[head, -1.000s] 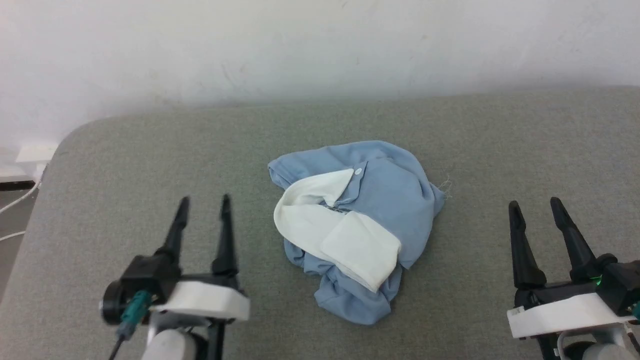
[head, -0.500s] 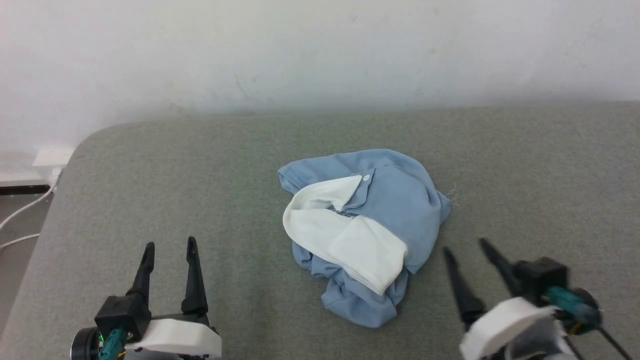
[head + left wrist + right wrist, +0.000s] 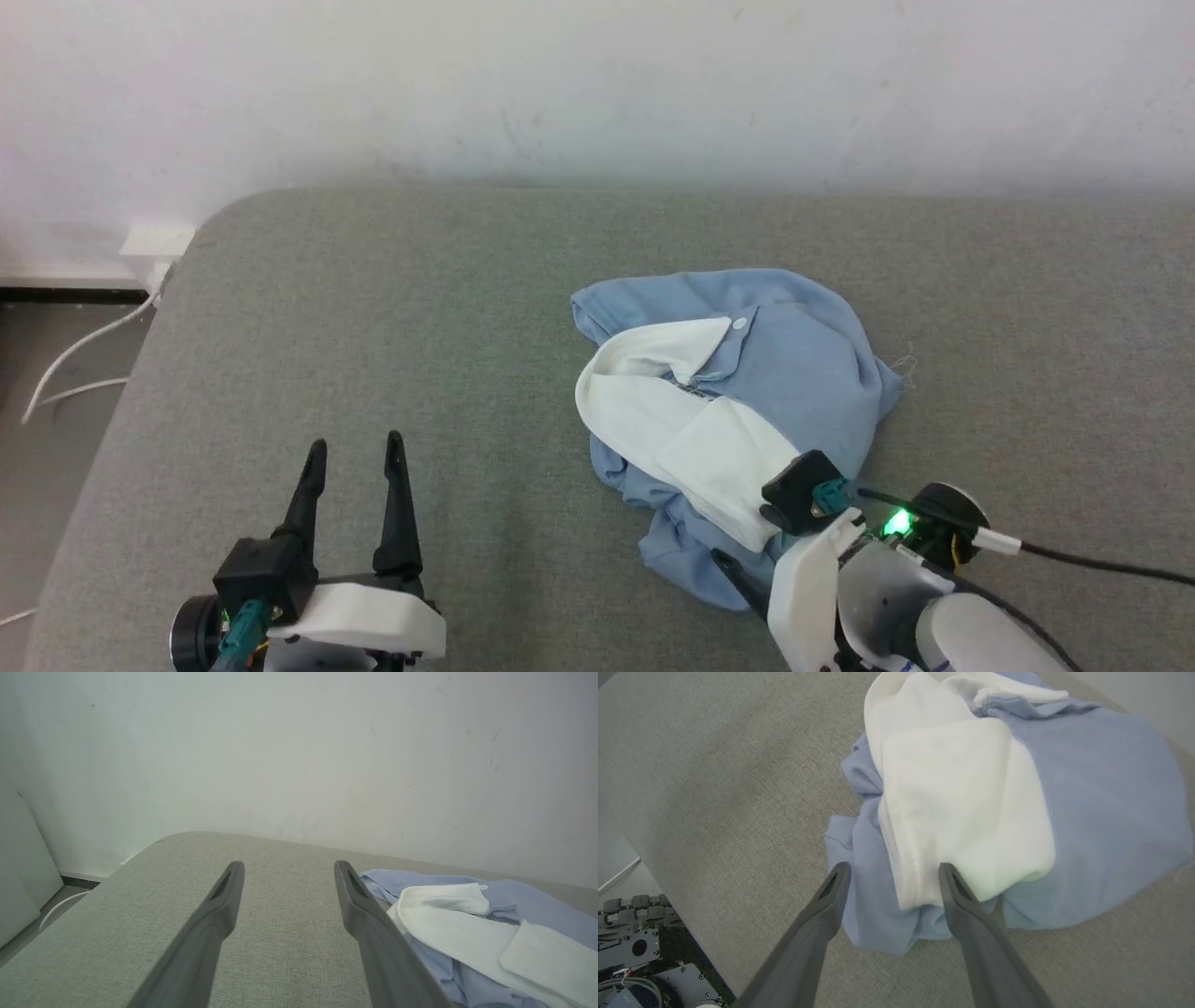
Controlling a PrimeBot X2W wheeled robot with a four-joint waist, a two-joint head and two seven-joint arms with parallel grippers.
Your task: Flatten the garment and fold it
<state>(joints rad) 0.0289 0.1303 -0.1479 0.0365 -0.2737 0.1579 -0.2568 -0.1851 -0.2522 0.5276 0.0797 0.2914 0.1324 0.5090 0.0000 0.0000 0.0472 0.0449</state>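
White cable (image 3: 84, 350): floor, far left.
Left gripper (image 3: 356, 441): fingers spread wide, empty, over the bare grey upholstered surface (image 3: 373, 308), well apart from the garment.
Garment (image 3: 803, 364): crumpled light blue polo shirt, right of centre. The heap's long axis runs far-left to near-right, with the white collar band along it.
Right gripper (image 3: 894, 868): fingers spread wide, empty, tips at the heap's near edge.
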